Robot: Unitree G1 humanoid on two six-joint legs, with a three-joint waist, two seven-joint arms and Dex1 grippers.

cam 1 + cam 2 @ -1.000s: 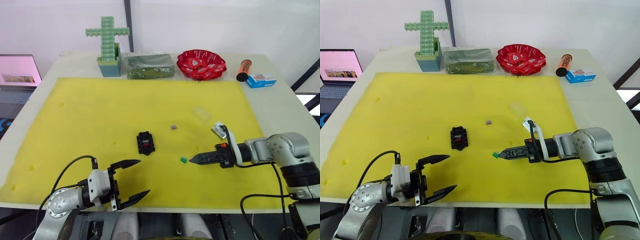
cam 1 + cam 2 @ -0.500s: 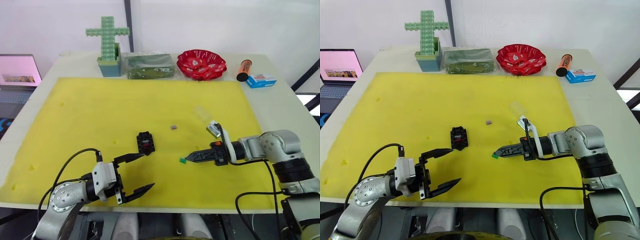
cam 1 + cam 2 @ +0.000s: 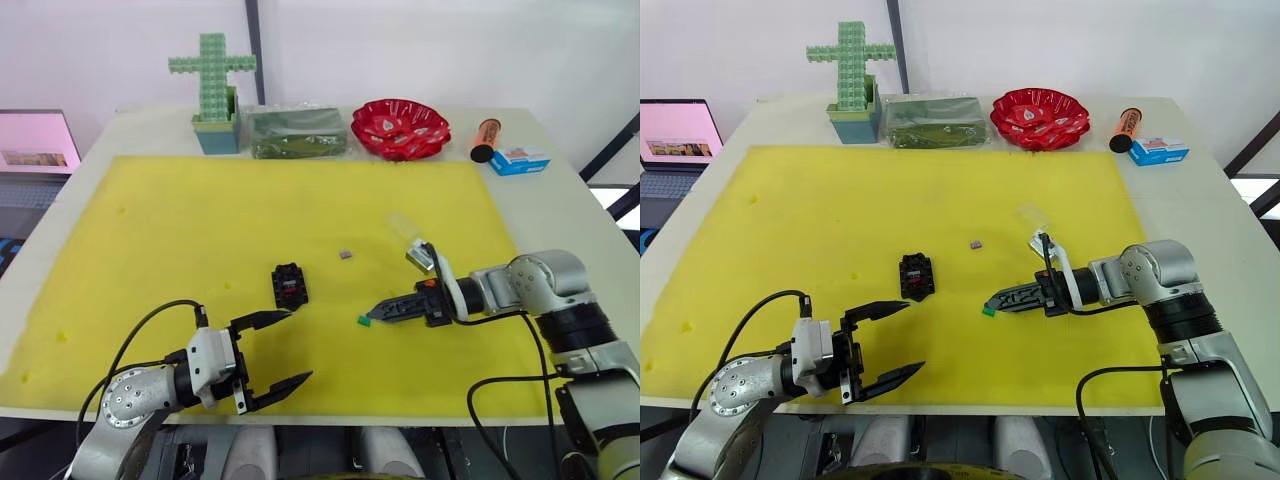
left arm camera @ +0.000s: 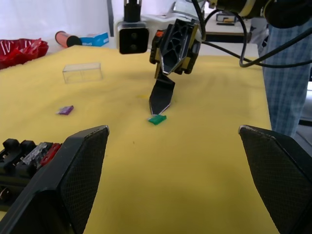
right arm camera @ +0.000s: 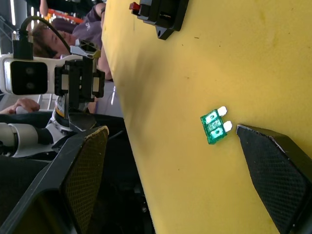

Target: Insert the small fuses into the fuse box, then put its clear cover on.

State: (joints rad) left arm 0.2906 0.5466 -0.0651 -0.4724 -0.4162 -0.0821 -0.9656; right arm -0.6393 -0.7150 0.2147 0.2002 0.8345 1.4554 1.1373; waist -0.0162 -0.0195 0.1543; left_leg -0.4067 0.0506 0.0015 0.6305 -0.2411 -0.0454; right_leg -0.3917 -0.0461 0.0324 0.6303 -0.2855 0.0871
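Going by what's visible: roughly halfway through the fuse part, cover not started.

Done so far: fuse box [image 3: 290, 285] sits mid-mat and the left wrist view shows a red and a whitish fuse already seated in it, so two of four look in.

Left to do: green fuse [image 3: 363, 320] and purple fuse [image 3: 345, 254] are both loose on the yellow mat [image 3: 160, 230], then the clear cover [image 4: 82, 72] has to go on.

Green fuse: lying flat, a bit to the right of the fuse box, right at the tip of the right gripper.

Right gripper [image 5: 170, 161]: fingers spread wide in its own wrist view, nothing held, one finger [image 5: 280, 168] just beside the green fuse. Looks to me like it's lining up a pick.

Left gripper [image 3: 280, 350]: wide open, empty, hovering near the front edge of the mat, just in front of the fuse box.

Purple fuse: farther back on the mat, between fuse box and cover.

Clear cover: lying on the mat behind the right gripper, well apart from the fuse box.

Containers: red bowl [image 3: 401, 128] at the back of the tabletop [image 3: 560, 215], can't tell if anything's in it. Clear bag [image 3: 298, 132] beside it is full of green stuff.
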